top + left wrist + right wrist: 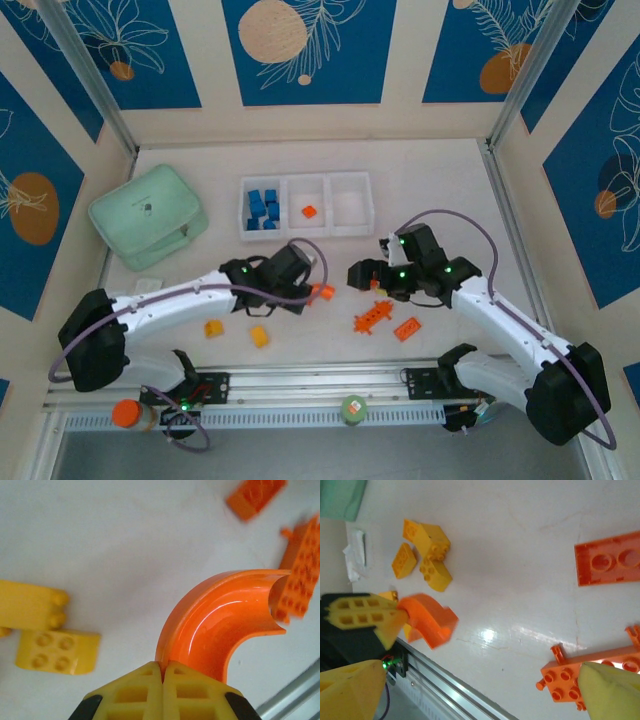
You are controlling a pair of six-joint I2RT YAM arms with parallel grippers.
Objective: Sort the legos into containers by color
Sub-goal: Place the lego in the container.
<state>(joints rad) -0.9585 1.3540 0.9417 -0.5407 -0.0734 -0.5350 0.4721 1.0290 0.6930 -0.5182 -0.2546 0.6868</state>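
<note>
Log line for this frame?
left gripper shut on orange arch | right gripper open near long orange studded piece | tray: blue bricks in left compartment, one orange brick in middle | yellow bricks unsorted

Top view high above table (pixel 440 190), facing down, wrist views close over it, both sharing orange arch (pixel 220 625)

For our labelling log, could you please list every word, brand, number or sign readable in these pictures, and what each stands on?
None can be read.
Mint-green rounded soft case: small dark mark on its lid, too small to read.
Orange curved plastic brick held in the left gripper: smooth, no lettering.
Yellow plastic bricks: studs too blurred to tell.
</note>
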